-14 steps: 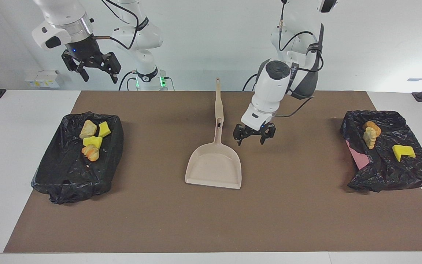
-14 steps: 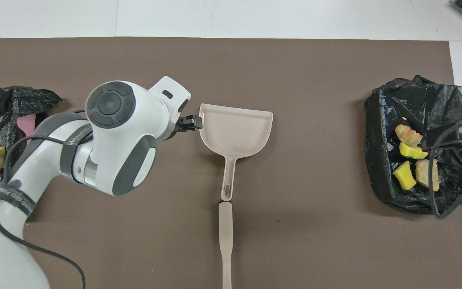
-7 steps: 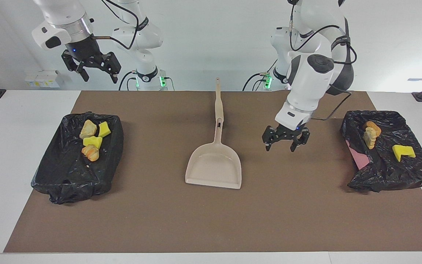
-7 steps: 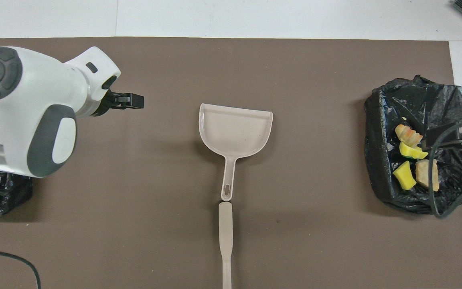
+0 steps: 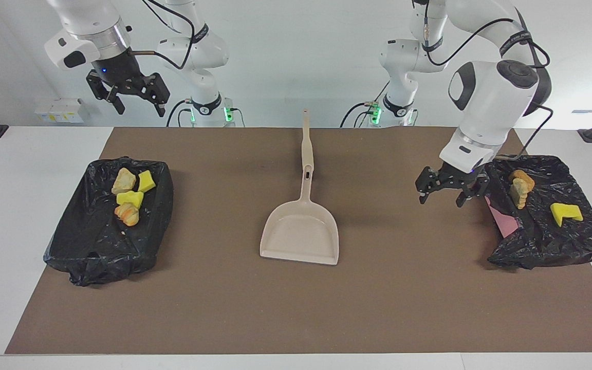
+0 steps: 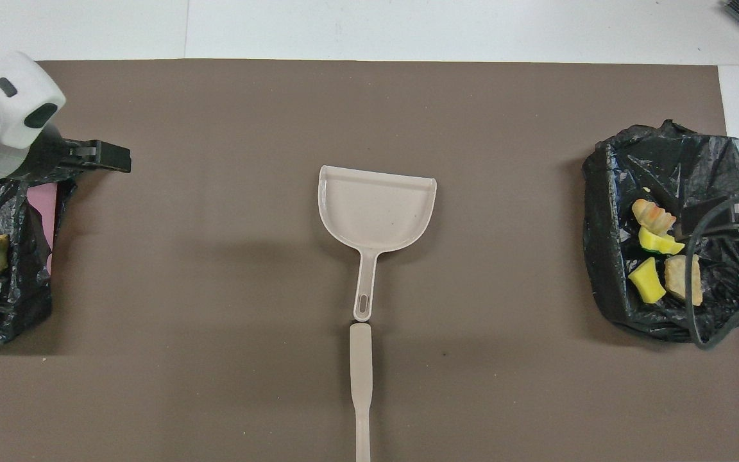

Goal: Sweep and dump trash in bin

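7 trash (image 5: 129, 198) lumps sit in my 2 bins (image 5: 106, 246). Left gripper (image 5: 448, 191) hangs open, empty, beside one bin; right gripper (image 5: 132, 96) waits open, empty, raised.

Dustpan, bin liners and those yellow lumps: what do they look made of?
Dustpan: probably moulded plastic, matte beige, with a thin even rim.
Bin liners: thin black plastic film, crinkled, with glossy highlights.
Yellow lumps: likely foam, bright and matte, with blunt cut edges.
Pale chunks: rough and rock-like; the real material is unclear.
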Robot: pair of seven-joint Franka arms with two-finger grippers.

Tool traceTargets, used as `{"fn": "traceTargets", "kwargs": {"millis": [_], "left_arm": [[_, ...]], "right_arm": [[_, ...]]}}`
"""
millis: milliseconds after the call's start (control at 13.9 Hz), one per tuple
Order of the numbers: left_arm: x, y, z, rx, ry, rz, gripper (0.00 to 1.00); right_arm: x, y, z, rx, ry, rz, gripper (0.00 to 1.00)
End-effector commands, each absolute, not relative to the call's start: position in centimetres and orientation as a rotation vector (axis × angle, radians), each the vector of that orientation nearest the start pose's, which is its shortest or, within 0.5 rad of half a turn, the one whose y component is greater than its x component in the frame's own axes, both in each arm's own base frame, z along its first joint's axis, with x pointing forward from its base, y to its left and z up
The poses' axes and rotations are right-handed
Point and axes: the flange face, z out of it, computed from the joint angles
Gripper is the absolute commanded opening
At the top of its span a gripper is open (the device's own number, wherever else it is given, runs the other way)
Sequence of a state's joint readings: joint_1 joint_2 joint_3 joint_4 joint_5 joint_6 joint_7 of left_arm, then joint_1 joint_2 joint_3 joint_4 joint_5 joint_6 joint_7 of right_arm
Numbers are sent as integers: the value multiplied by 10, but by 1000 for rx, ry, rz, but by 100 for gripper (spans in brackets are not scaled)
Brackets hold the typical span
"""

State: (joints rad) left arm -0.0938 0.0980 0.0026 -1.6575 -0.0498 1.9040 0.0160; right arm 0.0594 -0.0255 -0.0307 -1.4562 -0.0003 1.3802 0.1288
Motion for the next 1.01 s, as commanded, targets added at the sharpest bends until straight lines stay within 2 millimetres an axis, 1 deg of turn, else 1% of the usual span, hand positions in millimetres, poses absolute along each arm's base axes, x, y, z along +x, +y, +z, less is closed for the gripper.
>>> {"fn": "traceTargets", "kwargs": {"millis": [0, 72, 216, 288, 503, 575, 791, 863, 935], "left_arm": [[594, -33, 577, -3154, 180, -211, 100], [589, -22, 583, -3151, 160, -209, 100], [574, -14, 598, -3153, 143, -163, 100], [565, -6, 605, -3155, 122, -144, 100], [543, -4, 620, -3159, 107, -62, 100], [538, -4, 625, -3160, 106, -59, 100], [522, -3, 634, -3163, 93, 21, 100], [519, -2, 634, -3165, 91, 55, 100], [516, -2, 639, -3165, 90, 72, 100]], "right_arm": [[520, 14, 675, -3159, 160, 70, 100], [520, 14, 675, -3159, 160, 70, 100], [520, 13, 675, -3159, 162, 70, 100], [520, 14, 675, -3159, 160, 70, 100], [520, 14, 675, -3159, 160, 70, 100], [520, 14, 675, -3159, 160, 70, 100], [520, 13, 675, -3159, 160, 70, 100], [520, 13, 675, -3159, 160, 70, 100], [520, 14, 675, -3159, 155, 70, 100]]}}
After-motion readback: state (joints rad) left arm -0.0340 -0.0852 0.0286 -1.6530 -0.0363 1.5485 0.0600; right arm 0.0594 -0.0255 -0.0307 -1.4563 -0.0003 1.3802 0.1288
